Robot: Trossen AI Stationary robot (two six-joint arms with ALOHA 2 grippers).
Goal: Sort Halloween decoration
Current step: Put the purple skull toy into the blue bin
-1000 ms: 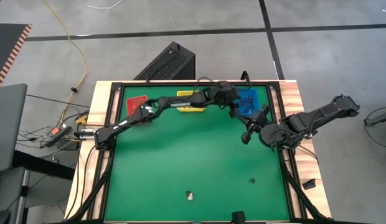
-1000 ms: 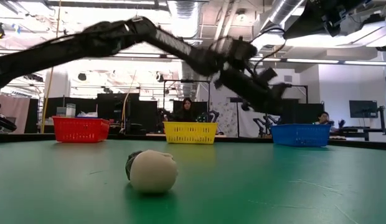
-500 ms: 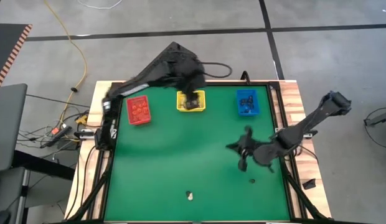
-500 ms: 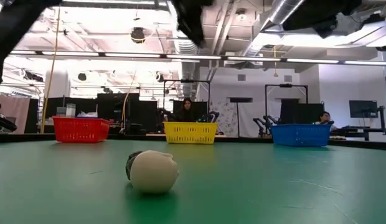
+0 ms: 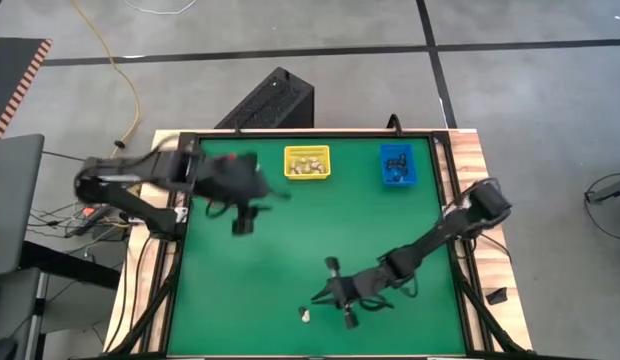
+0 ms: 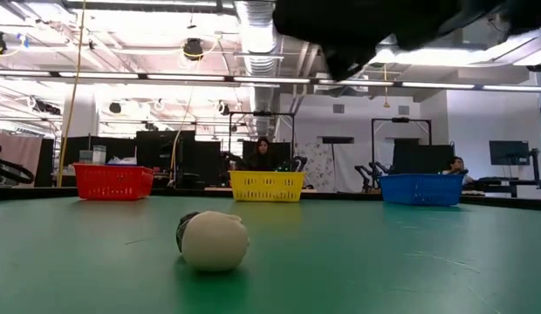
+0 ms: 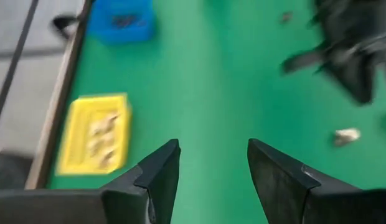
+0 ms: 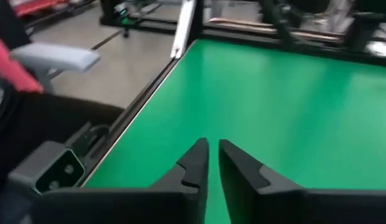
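Cream-white trinket (image 5: 305, 316) lies near the table's front edge, just beside my right pincer (image 5: 340, 300), whose fingers are nearly closed and empty; I should spread them, centre over it, descend gently. My left pincer (image 5: 242, 218) hangs wide by the bins

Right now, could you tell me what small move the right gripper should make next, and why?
Probably ease the right gripper toward the cream-white trinket, opening first. In the high view it hovers just beside that trinket, its fingers nearly shut and holding nothing, while the left gripper is far off near the bins.
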